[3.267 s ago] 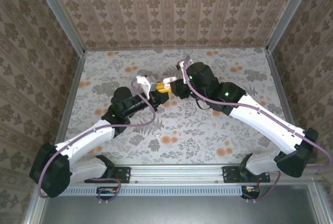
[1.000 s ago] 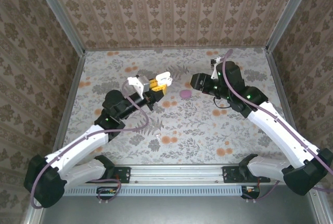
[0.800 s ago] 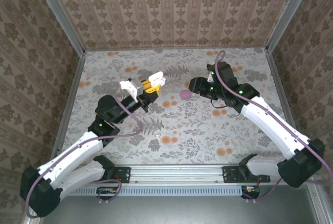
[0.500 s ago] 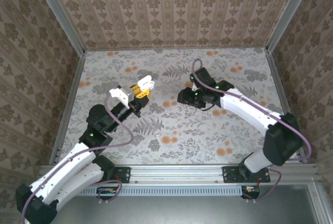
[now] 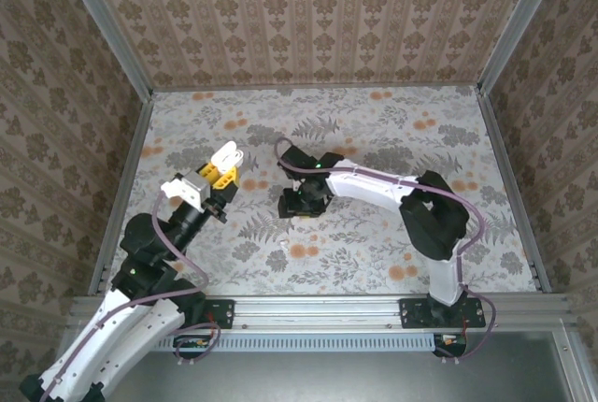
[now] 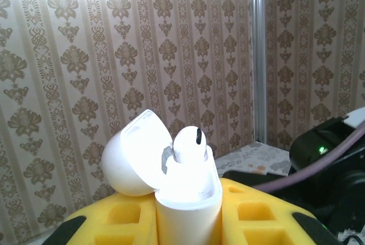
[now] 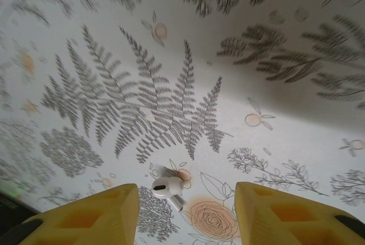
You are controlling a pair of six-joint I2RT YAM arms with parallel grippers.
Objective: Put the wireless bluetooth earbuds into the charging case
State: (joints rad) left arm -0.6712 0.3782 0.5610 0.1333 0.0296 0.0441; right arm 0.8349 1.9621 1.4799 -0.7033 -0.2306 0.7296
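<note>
My left gripper (image 6: 188,213) is shut on the charging case (image 6: 188,205), a glossy white box held upright between the yellow fingers (image 6: 114,219). Its lid (image 6: 136,162) hangs open to the left, and one earbud (image 6: 191,144) sits in it with the head sticking up. From above, the left gripper (image 5: 218,176) holds the case (image 5: 225,155) over the table's left half. My right gripper (image 7: 182,213) is open just above the table, and the other earbud (image 7: 167,187) lies loose on the floral cloth between its yellow fingers (image 7: 85,216), nearer the left one. Seen from above, the right gripper (image 5: 297,203) is near the table's middle.
The table (image 5: 374,234) is covered by a floral cloth and ringed by patterned walls (image 5: 308,19) with metal posts at the corners. The right arm (image 5: 374,182) stretches leftward across the middle. Open cloth lies to the far right and at the back.
The left arm has drawn back to the left and nearer with the case. The right arm has swung left and come down over the loose earbud, its jaws slightly wider.
</note>
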